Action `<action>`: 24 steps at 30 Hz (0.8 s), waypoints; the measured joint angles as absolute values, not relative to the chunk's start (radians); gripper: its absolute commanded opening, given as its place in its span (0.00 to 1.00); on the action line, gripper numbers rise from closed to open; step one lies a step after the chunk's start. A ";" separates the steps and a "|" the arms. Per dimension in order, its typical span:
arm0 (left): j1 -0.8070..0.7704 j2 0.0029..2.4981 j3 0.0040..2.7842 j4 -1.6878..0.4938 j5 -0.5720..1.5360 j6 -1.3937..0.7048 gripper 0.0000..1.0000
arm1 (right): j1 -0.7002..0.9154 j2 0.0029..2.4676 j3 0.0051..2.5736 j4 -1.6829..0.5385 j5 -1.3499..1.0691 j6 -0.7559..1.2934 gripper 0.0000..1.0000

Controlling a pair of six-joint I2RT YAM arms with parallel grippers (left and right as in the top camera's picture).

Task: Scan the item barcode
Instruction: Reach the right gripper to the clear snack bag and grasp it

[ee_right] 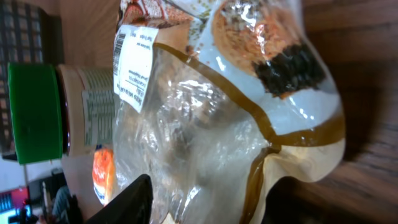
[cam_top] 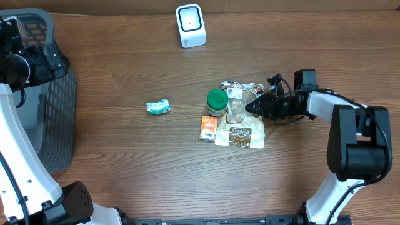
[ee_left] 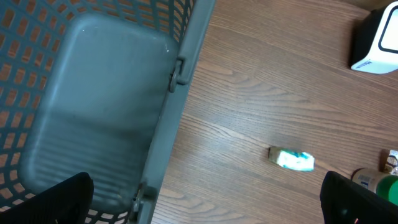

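Crinkly clear-plastic pouch, tan-trimmed with a white printed label, is laid on the wood-grain desk against a green-lidded jar. The right gripper is seen at its right edge, seemingly touching; how far its jaws are spread cannot be told. The left gripper is held with jaws spread wide over a grey mesh basket.

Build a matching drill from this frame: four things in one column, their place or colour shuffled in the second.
Things:
1. scanner
2. basket
3. jar
4. small packet

Descriptions:
A. green lid, right beside the clear bag
B. white, standing alone at the far side
C. teal and white, lying apart from the cluster
D. grey mesh, at the left edge

Pairs: 1-B, 2-D, 3-A, 4-C
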State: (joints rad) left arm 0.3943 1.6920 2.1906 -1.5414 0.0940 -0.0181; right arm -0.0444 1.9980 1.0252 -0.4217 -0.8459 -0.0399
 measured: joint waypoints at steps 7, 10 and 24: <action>0.394 1.692 2.191 -1.541 0.094 -0.019 1.00 | -0.032 1.990 0.934 -0.234 -0.881 0.085 0.37; 0.394 1.692 2.191 -1.541 0.094 -0.019 0.99 | -0.032 1.989 0.916 -0.193 -0.889 0.108 0.37; 0.394 1.692 2.191 -1.541 0.094 -0.019 1.00 | 0.023 2.059 0.913 -0.078 -0.974 0.128 0.22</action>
State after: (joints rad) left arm 0.3943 1.6917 2.1906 -1.5414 0.0940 -0.0185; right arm 0.0231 2.0586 0.9127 -0.0780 -0.9737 0.1284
